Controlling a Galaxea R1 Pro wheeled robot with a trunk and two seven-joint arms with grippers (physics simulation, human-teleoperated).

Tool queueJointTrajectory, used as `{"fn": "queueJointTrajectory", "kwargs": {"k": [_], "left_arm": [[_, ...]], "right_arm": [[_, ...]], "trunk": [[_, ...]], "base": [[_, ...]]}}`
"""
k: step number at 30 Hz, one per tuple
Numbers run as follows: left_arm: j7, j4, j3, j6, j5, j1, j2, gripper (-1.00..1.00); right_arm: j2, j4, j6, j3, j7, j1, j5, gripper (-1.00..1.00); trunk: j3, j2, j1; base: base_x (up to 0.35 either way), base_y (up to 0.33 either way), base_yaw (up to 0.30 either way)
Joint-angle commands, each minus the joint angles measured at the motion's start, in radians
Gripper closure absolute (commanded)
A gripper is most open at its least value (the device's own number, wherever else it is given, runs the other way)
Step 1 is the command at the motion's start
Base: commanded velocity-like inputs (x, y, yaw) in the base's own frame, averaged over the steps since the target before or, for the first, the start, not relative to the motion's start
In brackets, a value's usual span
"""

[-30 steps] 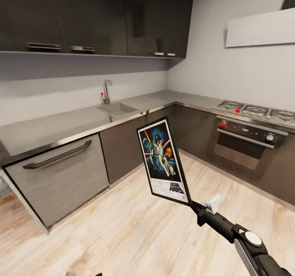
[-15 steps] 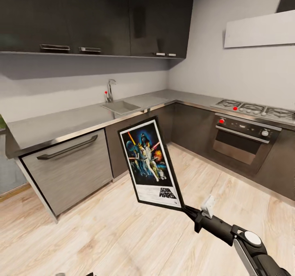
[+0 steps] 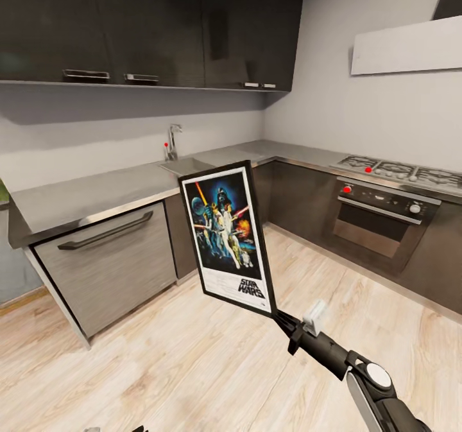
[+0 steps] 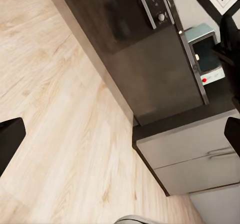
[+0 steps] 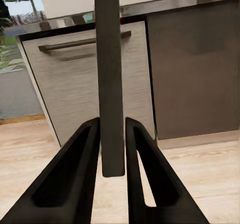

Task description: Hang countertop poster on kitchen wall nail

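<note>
Head view: poster higher, more upright.

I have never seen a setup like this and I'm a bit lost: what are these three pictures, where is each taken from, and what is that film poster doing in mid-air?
These are computer renders of a simulated kitchen robot with two arms, steered by a person. The big picture comes from a camera on its head, looking down over the arms. The black arm at lower right ends in the right end effector, a two-fingered clamp, shut on the bottom corner of the poster, which stands nearly upright above the wooden floor. Behind it runs the grey kitchen countertop with a sink, and an oven to the right.

The other two pictures come from cameras near each wrist. The right one looks along its fingers at the poster edge-on. The left one shows floor and cabinets, with the left end effector open and holding nothing.
</note>
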Motion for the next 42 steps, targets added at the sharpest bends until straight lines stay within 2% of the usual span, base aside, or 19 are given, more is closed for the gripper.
{"fn": "queueJointTrajectory", "kwargs": {"k": [1,5,7,10,14,19,28,31,33,42], "left_arm": [[-0.001,-0.001,0.000,0.011,0.005,0.000,0.000,-1.00],[-0.001,-0.001,0.000,0.011,0.005,0.000,0.000,-1.00],[-0.002,-0.001,0.000,0.010,0.005,0.000,0.000,-1.00],[-0.002,-0.001,0.000,0.011,0.005,0.000,0.000,-1.00],[-0.002,-0.001,0.000,0.011,0.005,0.000,0.000,-1.00],[-0.002,-0.001,0.000,0.011,0.005,0.001,0.000,-1.00],[-0.002,-0.001,0.000,0.011,0.003,0.001,0.000,-1.00],[-0.002,-0.001,0.000,0.011,0.003,0.001,0.000,-1.00],[-0.002,-0.001,0.000,0.011,0.003,0.001,0.000,-1.00],[-0.002,-0.001,0.000,0.011,0.003,0.001,0.000,-1.00]], "right_arm": [[0.001,0.001,-0.005,0.002,0.003,-0.001,-0.010,1.00],[0.005,0.004,-0.014,0.003,0.003,-0.001,-0.060,1.00],[0.007,0.005,-0.016,0.006,0.004,-0.001,-0.110,1.00],[0.007,0.006,-0.016,0.036,0.005,-0.001,-0.135,1.00],[0.006,0.007,-0.015,0.065,0.005,-0.001,-0.143,1.00],[0.004,0.008,-0.015,0.080,0.005,-0.001,-0.147,1.00],[0.005,0.010,-0.013,0.085,0.005,-0.001,-0.150,1.00],[0.004,0.010,-0.013,0.085,0.026,-0.001,-0.152,1.00],[0.003,0.010,-0.012,0.085,0.064,-0.001,-0.153,1.00],[0.003,0.010,-0.010,0.085,0.075,-0.001,-0.153,1.00]], "trunk": [[-0.001,0.000,0.000],[-0.001,0.000,0.000],[-0.001,0.000,0.000],[-0.001,0.000,0.000],[-0.001,0.000,0.000],[-0.001,0.000,0.000],[-0.001,0.000,0.000],[-0.001,0.000,0.000],[-0.001,0.000,0.000],[0.001,0.000,0.000]], "base": [[0.000,0.000,0.000],[0.000,0.000,0.000],[0.000,0.000,0.000],[0.000,0.000,0.000],[0.000,0.051,0.000],[0.000,0.215,0.000],[0.000,0.282,0.000],[0.000,0.245,0.000],[0.000,0.044,0.000],[0.000,0.010,0.133]]}}
